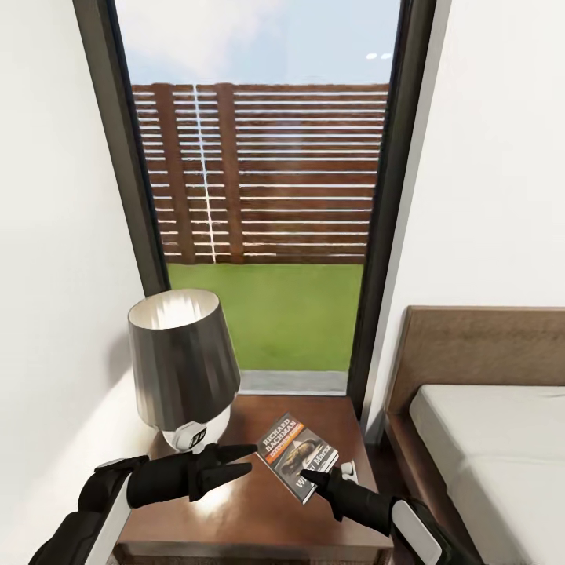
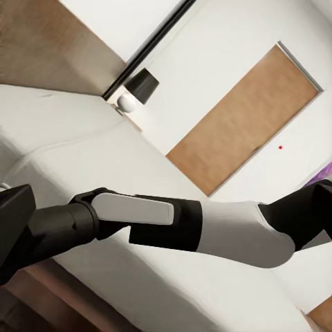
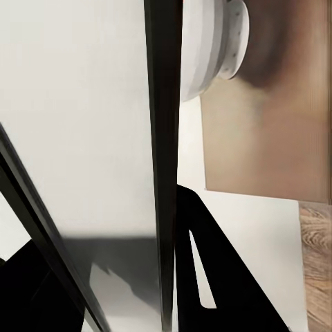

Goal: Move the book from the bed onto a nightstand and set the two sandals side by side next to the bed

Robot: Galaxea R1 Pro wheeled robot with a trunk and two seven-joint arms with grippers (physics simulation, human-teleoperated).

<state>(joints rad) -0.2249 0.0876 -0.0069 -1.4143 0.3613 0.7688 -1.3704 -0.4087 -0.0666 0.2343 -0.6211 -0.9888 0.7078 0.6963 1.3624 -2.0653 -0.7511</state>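
Note:
The book [image 1: 297, 455], dark-covered with an orange band, is held above a dark brown nightstand [image 1: 235, 518]. My right gripper [image 1: 312, 475] is shut on the book's near corner. In the right wrist view the book's thin dark edge [image 3: 162, 138] runs out from between the fingers [image 3: 207, 277]. My left gripper [image 1: 243, 461] hovers open over the nightstand, just left of the book, holding nothing. The pale bed [image 1: 502, 455] lies to the right. The sandals are out of view.
A lamp [image 1: 182, 361] with a dark shade and a white base stands on the nightstand's back left. A tall window [image 1: 267, 196] is behind it and a white wall on the left. My right forearm [image 2: 173, 221] crosses the left wrist view.

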